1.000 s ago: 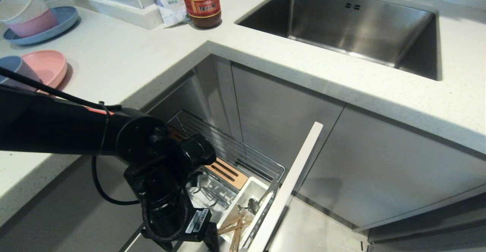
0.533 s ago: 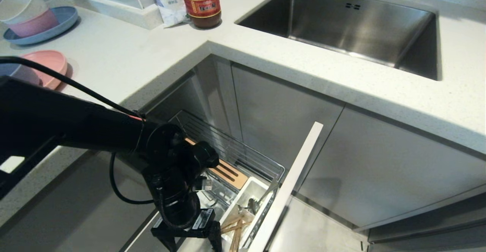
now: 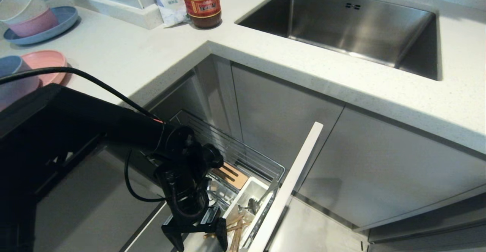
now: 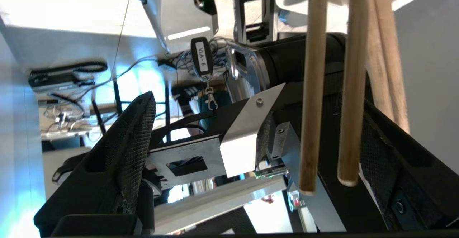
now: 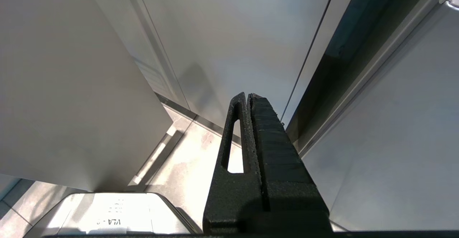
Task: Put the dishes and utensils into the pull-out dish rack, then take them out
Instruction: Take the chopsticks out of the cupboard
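Reaching down at the lower left of the head view, the left gripper (image 3: 197,240) hangs over the near end of the pull-out dish rack (image 3: 243,157), with its two fingers spread wide. In the left wrist view the chopsticks (image 4: 331,87) stand between the spread fingers (image 4: 132,137), and nothing presses on them there. In the head view the chopsticks (image 3: 233,227) lean in the white utensil cup (image 3: 250,191) at the lower centre of the frame, just beside the gripper. A steel spoon (image 3: 252,204) sits in the same cup; the fork I cannot make out. The slotted wooden block (image 3: 235,176) lies behind the cup, inside the wire basket. The pale grey cabinet front (image 3: 292,183) stands at the right of the rack. The pink plate (image 3: 45,64) and the blue-grey bowl (image 3: 11,77) rest on the countertop (image 3: 125,54) at the left edge of the frame, the bowl partly hidden by the arm. The sink (image 3: 341,24) fills the upper right. The right gripper (image 5: 249,98) shows only in its own wrist view, its fingers pressed together and holding nothing, before grey cabinet panels.
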Controlling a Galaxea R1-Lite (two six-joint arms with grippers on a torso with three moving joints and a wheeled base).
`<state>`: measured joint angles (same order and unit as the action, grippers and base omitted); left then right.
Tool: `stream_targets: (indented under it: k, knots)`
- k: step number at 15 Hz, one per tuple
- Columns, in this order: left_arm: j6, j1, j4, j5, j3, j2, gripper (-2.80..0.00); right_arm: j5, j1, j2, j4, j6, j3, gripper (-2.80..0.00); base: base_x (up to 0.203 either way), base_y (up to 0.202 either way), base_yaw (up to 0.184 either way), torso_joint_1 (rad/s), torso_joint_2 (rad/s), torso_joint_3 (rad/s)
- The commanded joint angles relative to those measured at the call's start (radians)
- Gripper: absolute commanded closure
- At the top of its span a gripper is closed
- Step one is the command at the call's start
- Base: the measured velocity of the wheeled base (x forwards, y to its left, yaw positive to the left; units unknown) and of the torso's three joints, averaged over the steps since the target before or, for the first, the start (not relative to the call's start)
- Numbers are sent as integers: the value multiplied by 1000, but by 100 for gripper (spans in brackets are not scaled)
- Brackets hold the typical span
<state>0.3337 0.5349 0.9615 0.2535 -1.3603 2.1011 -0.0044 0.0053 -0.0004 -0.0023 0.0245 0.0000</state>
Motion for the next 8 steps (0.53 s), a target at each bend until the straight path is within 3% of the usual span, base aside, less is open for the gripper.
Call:
stream_targets:
  k: [1,8]
  knots:
    - [-14,-5,43,1,-26,19,-280,0,0,-4,-1,0,2,0,0,0,0,0,0,0]
    - [-13,-6,40,27,-68,49,-280,0,1,-3,-1,0,2,0,0,0,0,0,0,0]
